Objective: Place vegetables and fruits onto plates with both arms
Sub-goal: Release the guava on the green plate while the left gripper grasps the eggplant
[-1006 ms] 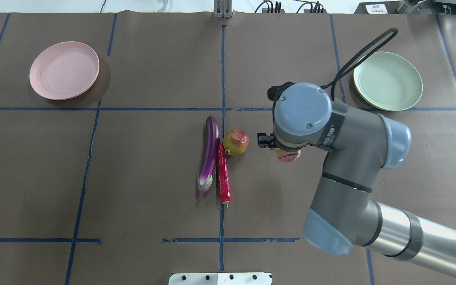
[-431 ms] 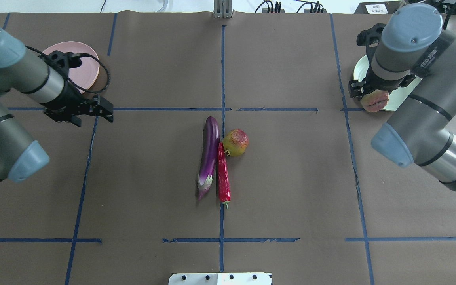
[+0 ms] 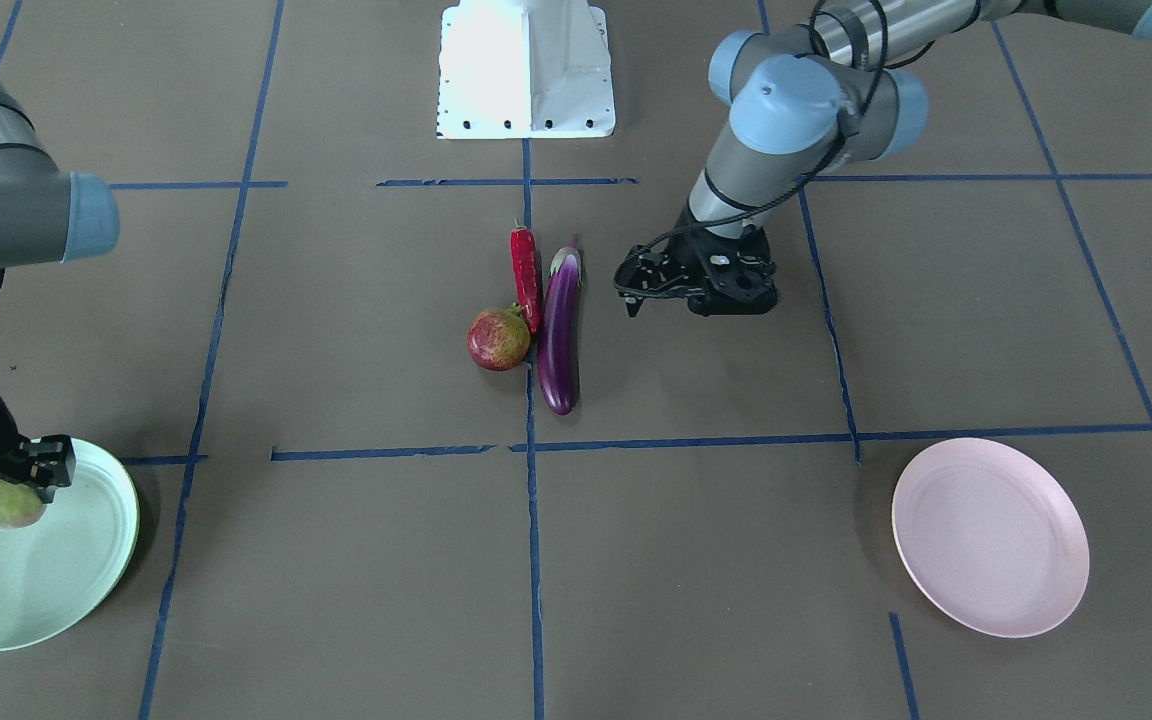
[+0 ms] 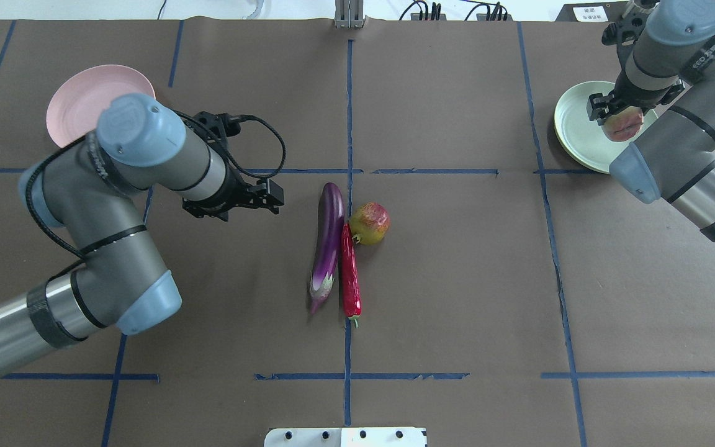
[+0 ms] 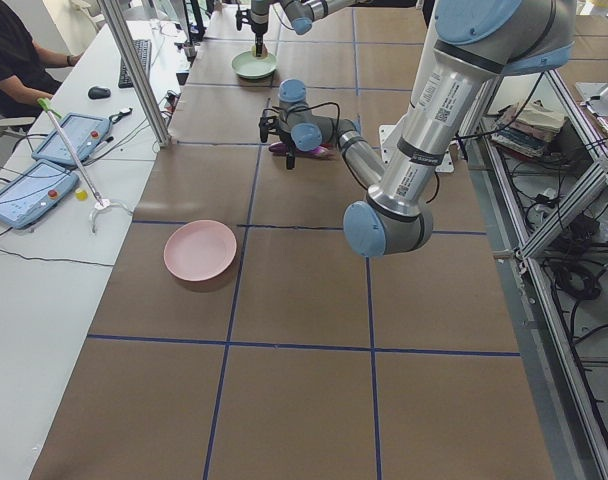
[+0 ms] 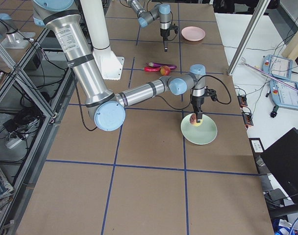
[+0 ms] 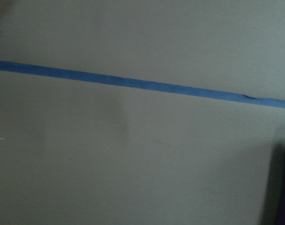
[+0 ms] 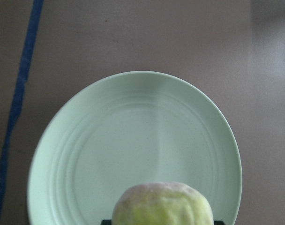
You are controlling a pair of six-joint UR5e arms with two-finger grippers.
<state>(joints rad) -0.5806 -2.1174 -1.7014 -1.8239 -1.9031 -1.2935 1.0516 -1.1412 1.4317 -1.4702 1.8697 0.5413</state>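
A purple eggplant (image 4: 329,239), a red chili pepper (image 4: 350,273) and a round red-green fruit (image 4: 370,222) lie together at the table's middle. My right gripper (image 4: 619,119) is shut on the pale green-yellow wrinkly ball (image 8: 161,204) and holds it over the near part of the mint green plate (image 8: 133,136) at the far right (image 4: 578,133). My left gripper (image 4: 278,197) is open and empty, low over the table just left of the eggplant. The pink plate (image 4: 75,102) at the far left is partly hidden by my left arm; it shows bare in the front-facing view (image 3: 989,535).
The white base block (image 3: 526,65) stands at the robot's edge of the table. Blue tape lines (image 7: 133,83) cross the brown table cover. A person (image 5: 9,50) sits at a side desk with tablets, beyond the table's far edge.
My right arm carried the ball from the table's middle out to above the mint plate. My left arm came into view and swung from the pink plate toward the eggplant.
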